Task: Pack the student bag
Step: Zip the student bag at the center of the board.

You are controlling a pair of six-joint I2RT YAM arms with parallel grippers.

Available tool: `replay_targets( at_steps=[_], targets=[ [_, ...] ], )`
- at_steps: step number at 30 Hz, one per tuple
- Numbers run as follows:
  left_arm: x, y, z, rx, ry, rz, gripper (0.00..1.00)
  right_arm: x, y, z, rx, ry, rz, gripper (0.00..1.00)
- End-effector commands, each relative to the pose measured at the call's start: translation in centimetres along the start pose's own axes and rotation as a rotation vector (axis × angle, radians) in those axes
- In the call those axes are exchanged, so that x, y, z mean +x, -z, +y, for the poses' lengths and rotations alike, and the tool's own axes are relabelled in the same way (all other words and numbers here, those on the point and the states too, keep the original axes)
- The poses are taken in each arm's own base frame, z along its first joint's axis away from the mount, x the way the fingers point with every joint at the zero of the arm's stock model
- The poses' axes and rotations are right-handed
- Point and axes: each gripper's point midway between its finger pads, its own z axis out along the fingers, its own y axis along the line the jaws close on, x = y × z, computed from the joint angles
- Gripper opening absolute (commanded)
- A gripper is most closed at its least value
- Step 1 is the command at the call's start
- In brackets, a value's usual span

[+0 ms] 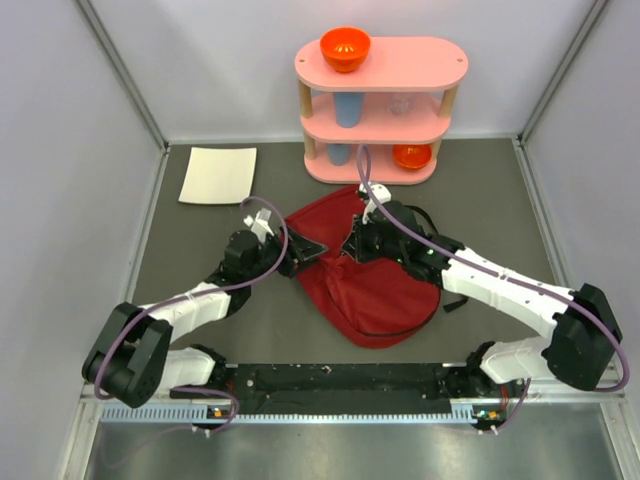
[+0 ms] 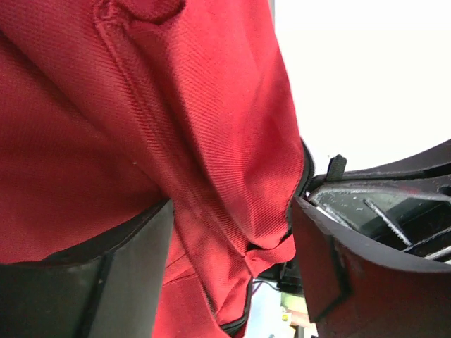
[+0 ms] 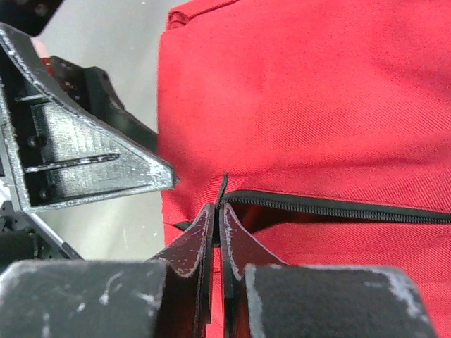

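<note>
I see the student bag (image 1: pixel 385 290), soft dark-red fabric with black zipper lines, lying slumped and flattened just in front of the pink shelf (image 1: pixel 430 62). At its left edge, my left gripper (image 1: pixel 303 250) has its jaws parted, with red cloth hanging loose between them. Beside it, my right gripper (image 1: pixel 352 245) is pinched tight on a thin black tab where the zipper (image 3: pixel 338 208) ends.

No legible txt, labels, brand marks or nos. in any view. Large soft dark-red fabric backpack (image 1: pixel 375 290) shows only plain weave & black zip line up close, and the flat white rectangular sheet (image 1: pixel 218 174) looks blank from the top cam. Pink three-tier rounded shelf unit (image 1: pixel 400 60): too small to tell any markings.
</note>
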Motion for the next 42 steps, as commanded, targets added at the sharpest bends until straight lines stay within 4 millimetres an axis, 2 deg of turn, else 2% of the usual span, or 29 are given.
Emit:
replay_targets(
  at_steps=[1,3,7,11,12,13,15,16,19,24,25,26,28,30,35,36,41,42],
  targets=[
    [-0.7,0.6,-4.9,0.139,-0.08,0.006,0.75,-2.2,1.0,2.3,-0.123,0.012,-0.085,0.0],
    [-0.2,0.8,-4.9,0.103,-0.083,0.019,0.8,-2.2,1.1,2.5,-0.13,0.014,-0.083,0.0],
    [1.2,1.3,-6.2,0.115,-0.07,0.044,0.81,-1.9,1.0,2.9,-0.145,0.017,-0.078,0.0],
    [3.6,0.7,-6.2,0.085,-0.033,0.085,0.75,-1.7,0.7,2.3,-0.111,0.001,-0.079,0.0],
    [3.8,0.6,-5.5,0.065,-0.008,0.078,0.72,-1.9,0.6,1.8,-0.08,-0.004,-0.091,0.0],
    [4.0,0.5,-5.4,0.072,0.001,0.075,0.62,-2.1,0.6,1.7,-0.075,-0.007,-0.095,0.0],
    [4.3,0.5,-4.4,0.061,0.039,0.069,0.52,-2.2,0.7,1.5,-0.063,-0.011,-0.105,0.0],
    [4.1,0.5,-4.8,0.085,0.04,0.057,0.44,-2.1,0.6,1.4,-0.058,-0.016,-0.102,0.0],
    [4.1,0.3,-4.4,0.071,0.034,0.057,0.41,-1.9,0.6,1.4,-0.062,-0.017,-0.096,0.0],
    [3.9,-0.8,-5.1,0.087,0.017,0.069,0.37,-1.8,0.9,1.7,-0.082,-0.012,-0.095,0.0],
    [3.8,-0.9,-5.2,0.091,0.017,0.067,0.33,-1.6,0.9,1.7,-0.083,-0.009,-0.091,0.0],
    [3.7,-1.0,-5.5,0.102,0.015,0.063,0.24,-1.6,1.0,1.7,-0.085,-0.006,-0.092,0.0],
    [3.7,-1.2,-5.3,0.101,0.02,0.066,0.16,-1.4,1.2,1.7,-0.093,-0.002,-0.088,0.0],
    [3.8,-1.2,-5.3,0.106,0.011,0.069,0.0,-1.2,1.3,1.7,-0.096,-0.001,-0.083,0.0],
    [4.1,-0.7,-4.0,0.074,-0.014,0.06,0.0,-1.1,1.6,0.2,-0.02,-0.019,-0.101,0.0],
    [4.0,-0.4,-4.1,0.079,-0.032,0.051,0.0,-1.4,1.5,-0.7,0.032,-0.038,-0.118,0.0],
    [4.5,0.7,-2.4,0.03,-0.085,0.05,0.0,-2.4,1.3,-2.6,0.135,-0.092,-0.159,0.0],
    [4.4,1.0,-2.5,0.035,-0.092,0.043,0.0,-2.5,1.2,-2.9,0.154,-0.105,-0.161,0.0]
  ],
)
